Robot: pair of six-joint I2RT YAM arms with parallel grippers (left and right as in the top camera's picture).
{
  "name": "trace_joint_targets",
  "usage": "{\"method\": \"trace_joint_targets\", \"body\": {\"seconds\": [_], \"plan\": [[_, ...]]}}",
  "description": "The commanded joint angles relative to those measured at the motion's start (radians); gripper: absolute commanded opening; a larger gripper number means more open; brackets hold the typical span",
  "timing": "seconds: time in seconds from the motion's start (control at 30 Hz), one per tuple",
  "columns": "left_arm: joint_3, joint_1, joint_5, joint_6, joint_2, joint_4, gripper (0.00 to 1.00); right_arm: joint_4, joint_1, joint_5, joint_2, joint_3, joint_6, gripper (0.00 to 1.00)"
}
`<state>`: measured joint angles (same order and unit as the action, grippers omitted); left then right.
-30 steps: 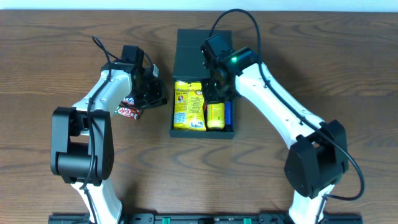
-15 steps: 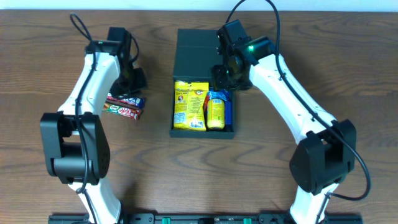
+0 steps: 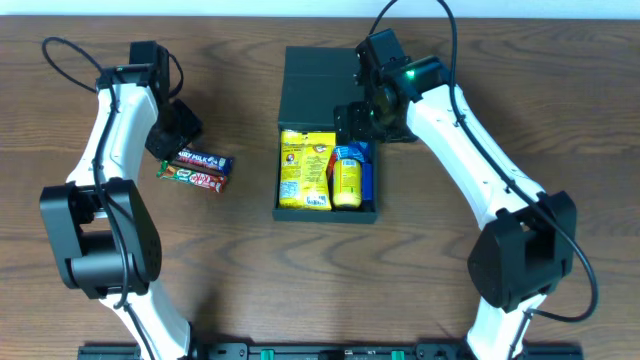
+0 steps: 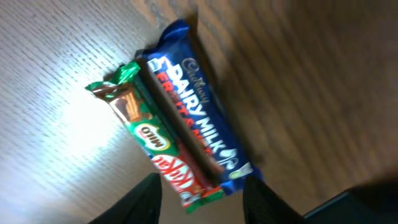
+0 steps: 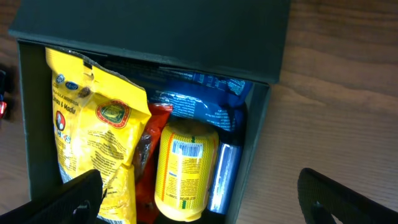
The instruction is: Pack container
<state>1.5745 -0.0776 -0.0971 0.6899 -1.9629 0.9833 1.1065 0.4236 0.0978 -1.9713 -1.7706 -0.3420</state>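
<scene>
The dark teal container (image 3: 280,190) lies in the middle of the table with its flap lid (image 3: 315,80) folded back. Inside it are a yellow snack bag (image 3: 305,168), a yellow can (image 3: 346,180) and a blue packet (image 3: 368,180). My right gripper (image 3: 366,118) hovers over the box's far end, open wide. The right wrist view shows the can (image 5: 183,168) between and below its spread fingers (image 5: 65,198). A blue Dairy Milk bar and a green-and-red Milo KitKat (image 4: 177,171) bar lie on the table. My left gripper (image 4: 202,205) hangs open over them, holding nothing.
The chocolate bars (image 3: 197,168) lie on the wood left of the box, just below the left gripper (image 3: 178,130). Black cables loop off both arms near the table's far edge. The arm bases stand at the near edge.
The left arm has swung left, away from the box, and its jaws have parted above the bars. The right gripper has opened and pulled back toward the lid, leaving the yellow can in the box.
</scene>
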Motion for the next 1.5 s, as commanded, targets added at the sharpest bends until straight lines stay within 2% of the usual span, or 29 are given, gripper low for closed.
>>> {"method": "trace_joint_targets", "body": {"seconds": [0.0, 0.13, 0.4, 0.73, 1.47], "plan": [[0.016, -0.001, 0.019, 0.185, -0.006, -0.013, 0.44, 0.002, -0.008, -0.003, 0.004, -0.024, 0.026, 0.99], [-0.002, 0.0, 0.019, 0.343, -0.007, -0.044, 0.45, 0.003, -0.008, -0.003, 0.004, -0.024, 0.034, 0.99], [-0.112, -0.001, 0.019, 0.489, -0.007, -0.133, 0.5, 0.002, -0.008, -0.004, 0.004, -0.024, 0.035, 0.99], [-0.206, -0.001, 0.021, 0.488, -0.007, -0.285, 0.52, 0.002, -0.008, -0.004, 0.004, -0.024, 0.056, 0.99], [-0.232, 0.0, 0.054, 0.454, -0.027, -0.361, 0.53, 0.0, -0.013, -0.004, 0.004, -0.024, 0.06, 0.99]]}}
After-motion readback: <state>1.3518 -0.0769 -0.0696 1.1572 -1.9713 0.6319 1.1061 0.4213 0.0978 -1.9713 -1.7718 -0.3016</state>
